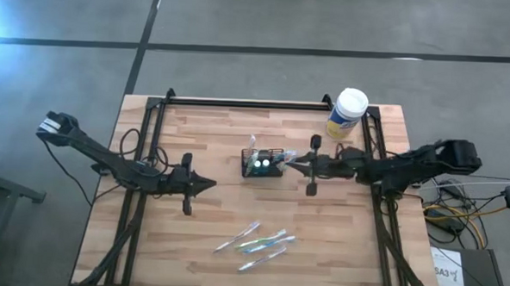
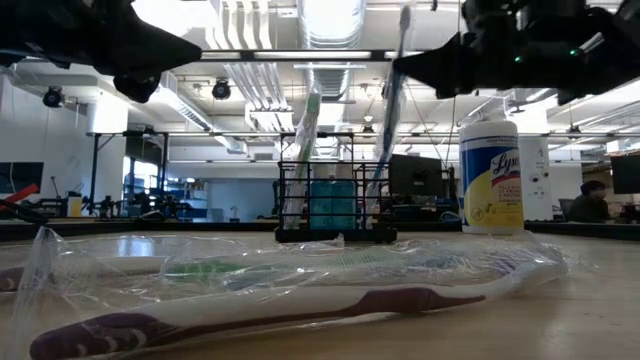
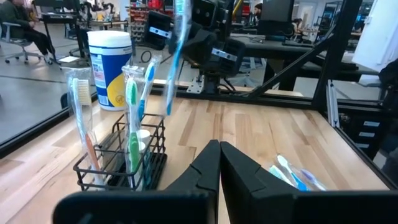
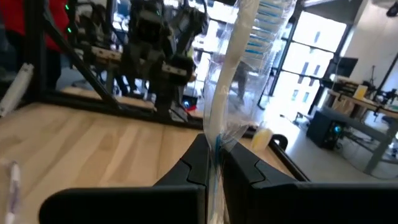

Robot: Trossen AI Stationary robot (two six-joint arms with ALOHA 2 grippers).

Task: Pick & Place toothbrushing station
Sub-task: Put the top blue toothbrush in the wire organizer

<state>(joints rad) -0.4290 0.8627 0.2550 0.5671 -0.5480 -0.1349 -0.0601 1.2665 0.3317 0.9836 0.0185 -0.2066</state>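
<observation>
The right gripper (image 4: 214, 163) is closed on a wrapped toothbrush (image 4: 231, 81), pinching its handle between both fingers so that the brush stands upright with the blue-bristled head at the top. In the high view this gripper (image 1: 290, 164) sits just to the right of the black caddy (image 1: 264, 162), close to its right edge but not visibly touching it. In the low view the held brush rises above the caddy's right end, with the shaft angled toward the rim.

The caddy (image 3: 122, 158) stands near the middle of the table (image 1: 209, 210), slightly toward the far side. It already holds several upright toothbrushes: one with a white head (image 3: 81, 93), one green (image 3: 131, 99) and one blue. Open wood surrounds the caddy on its left and near sides.

The left gripper (image 1: 208, 185) is closed and empty, held above the table to the left of the caddy and somewhat nearer, with clear wood between the two. Its fingertips (image 3: 211, 158) meet with no gap.

A white-lidded canister with a yellow label (image 1: 348, 113) stands at the far right of the table, near the far edge and well apart from the caddy. Four loose wrapped toothbrushes (image 1: 259, 243) lie in a cluster near the front edge, nearer than the caddy and apart from both grippers. A black frame rail (image 1: 248, 102) runs along the far edge of the table.
</observation>
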